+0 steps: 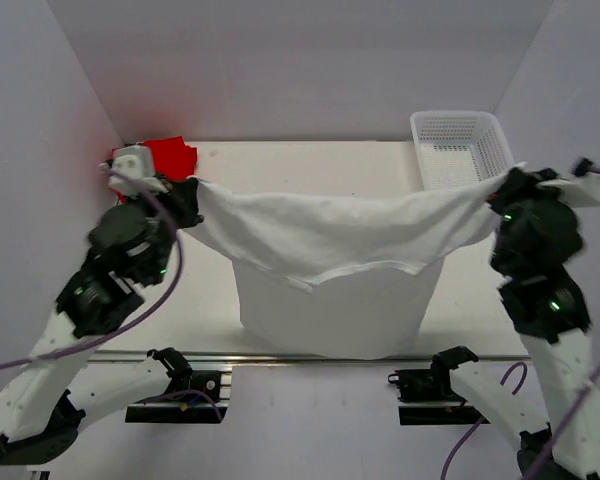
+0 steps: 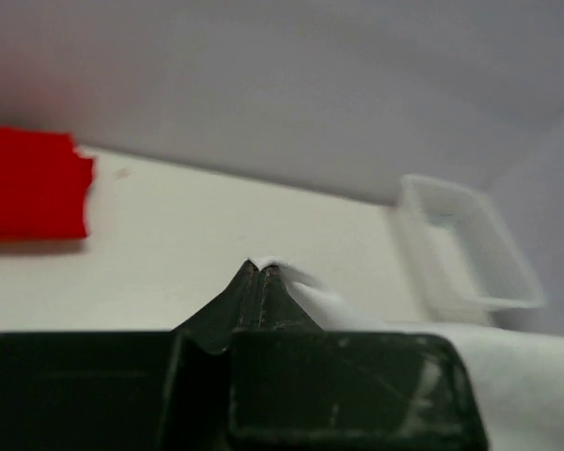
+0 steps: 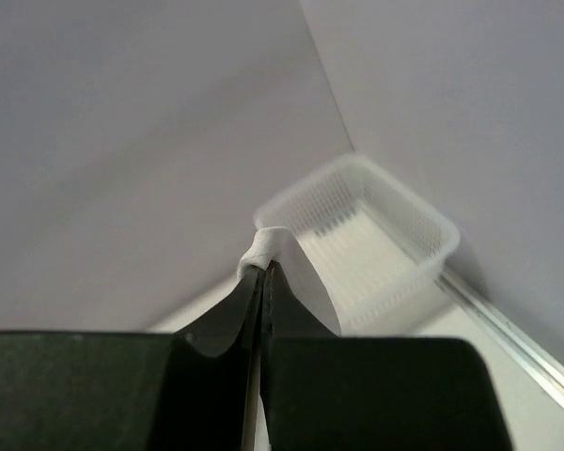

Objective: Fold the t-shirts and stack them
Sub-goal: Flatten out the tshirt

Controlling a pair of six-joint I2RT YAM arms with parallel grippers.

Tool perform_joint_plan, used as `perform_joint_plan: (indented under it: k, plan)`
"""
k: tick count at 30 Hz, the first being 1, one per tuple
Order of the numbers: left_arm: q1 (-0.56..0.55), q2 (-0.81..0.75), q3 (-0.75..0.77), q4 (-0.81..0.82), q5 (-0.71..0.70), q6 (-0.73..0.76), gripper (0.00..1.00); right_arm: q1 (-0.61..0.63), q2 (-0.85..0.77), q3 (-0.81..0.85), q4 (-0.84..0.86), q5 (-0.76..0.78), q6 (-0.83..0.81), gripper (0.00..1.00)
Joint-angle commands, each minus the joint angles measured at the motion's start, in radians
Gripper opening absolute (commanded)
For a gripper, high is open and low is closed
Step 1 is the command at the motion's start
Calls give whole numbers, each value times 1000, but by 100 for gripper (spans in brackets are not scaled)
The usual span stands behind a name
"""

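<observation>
Jaws on both sides pinch the white t-shirt [image 1: 330, 235], spread between them.

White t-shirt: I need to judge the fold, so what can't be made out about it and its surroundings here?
- White t-shirt: in the top view its hanging front hides any layers behind; both wrist views show only a pinched bit.
- Red t-shirt: in the top view the left gripper covers its near side; in the left wrist view it is blurred and cut by the left edge.
- Basket: in the top view the near rim is hidden by the right gripper and the cloth it holds.
</observation>
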Motion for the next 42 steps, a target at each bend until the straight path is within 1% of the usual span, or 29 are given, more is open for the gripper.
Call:
perform_joint_plan:
  k: [1,3,7,8,10,11,12,13,14,16,17,19,20,25,26,27,28,29,30,31,32,33,34,35,36,37,39,40,42]
  plan:
    - [7,112,-75,-3,-304,-59,0,-3,98,-142,115,43,89,0]
    - [7,169,-126,33,-382,-69,0,-4,148,-204,141,44,123,0]
    - [64,338,-164,68,-458,-96,0,-15,357,-255,219,12,133,0]
    - [102,371,-187,82,-458,-111,0,-15,387,-248,227,-2,137,0]
    - [154,470,-196,137,-418,-101,0,-30,520,-222,232,-19,140,0]
    - [211,505,-197,152,-366,-101,0,-36,584,-191,232,-35,137,0]
    - [240,580,-197,169,-351,-101,0,-44,618,-164,232,-40,139,0]
    - [268,620,-186,184,-338,-101,0,-53,707,-136,232,-46,137,0]
    - [326,655,-168,194,-280,-101,0,-65,738,-122,242,-64,127,0]
    - [375,762,-134,238,-231,-101,0,-70,789,-76,250,-71,117,0]
    - [412,796,-118,255,-191,-77,0,-81,871,-46,273,-98,98,0]
    - [443,865,-65,292,-157,-55,0,-89,945,10,299,-124,81,0]
    - [457,936,-40,306,-125,-38,0,-98,999,48,308,-138,59,0]
    - [533,1141,133,367,-22,2,0,-104,1197,198,477,-207,-80,0]
    - [544,1175,162,367,-5,13,0,-107,1277,281,489,-209,-100,0]
    - [564,1209,225,367,8,13,0,-107,1312,313,505,-218,-111,0]
    - [573,1281,260,355,42,13,0,-107,1341,350,502,-223,-154,0]
    - [582,1316,294,343,56,13,0,-107,1402,466,497,-224,-168,0]
    - [598,1350,367,330,71,13,0,-113,1465,504,485,-236,-191,0]
    - [598,1384,403,303,106,13,25,-110,1491,578,470,-256,-202,0]
    - [610,1446,437,289,120,13,46,-113,1543,609,454,-288,-229,6]
    - [610,1471,505,272,146,22,71,-112,1579,661,448,-302,-234,21]
    - [621,1494,539,252,157,22,94,-112,1599,694,442,-322,-237,53]
    - [621,1522,588,217,169,22,100,-112,1605,703,436,-360,-242,66]
    - [621,1522,599,217,200,22,100,-110,1591,714,428,-383,-236,76]
    - [621,1522,600,205,200,22,100,-112,1582,711,417,-441,-229,90]
    - [603,1469,586,214,251,35,100,-104,1521,677,408,-500,-226,90]
    - [602,1444,531,253,251,49,100,-104,1502,670,379,-518,-222,90]
    - [589,1369,463,315,339,81,100,-92,1424,633,297,-558,-209,90]
